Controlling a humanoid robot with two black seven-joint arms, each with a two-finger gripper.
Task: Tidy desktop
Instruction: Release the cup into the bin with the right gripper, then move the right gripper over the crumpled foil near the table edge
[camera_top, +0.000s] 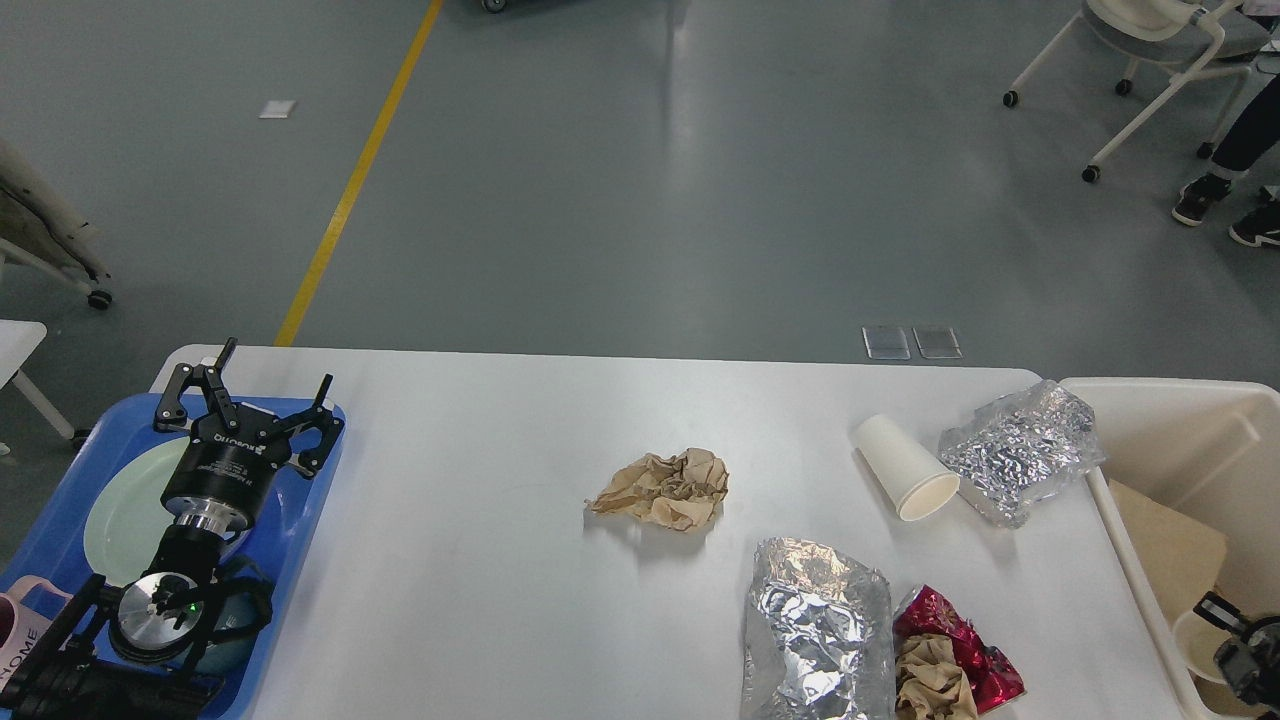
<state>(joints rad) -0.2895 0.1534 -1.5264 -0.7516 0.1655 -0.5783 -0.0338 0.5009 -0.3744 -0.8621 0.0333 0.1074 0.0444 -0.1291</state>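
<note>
From the head view, the large white rectangular desktop (480, 560) fills the lower half of my picture, rigid and smooth, nothing I would ever grip; what I handle is the litter on it. A crumpled brown paper wad (662, 489) lies near the middle, a white paper cup (905, 466) on its side farther right, touching a crinkled silver foil bag (1020, 450), and at the near edge a second silver foil wrapper (818, 630) sits against a red foil scrap (955, 640) and another brown paper ball (928, 682). I judge all of it light, soft and crushable, the foil slippery, so I would pinch each piece across a raised fold, and the cup across its rim. My left gripper (250, 405) hangs over the blue plastic tray (300, 520) and its pale green plate (120, 515), fingers spread wide, holding nothing, well apart from the litter. My right gripper (1240, 655) shows only partly at the frame edge inside the beige plastic bin (1170, 430); I cannot tell whether it is open, nor whether it grips anything there
</note>
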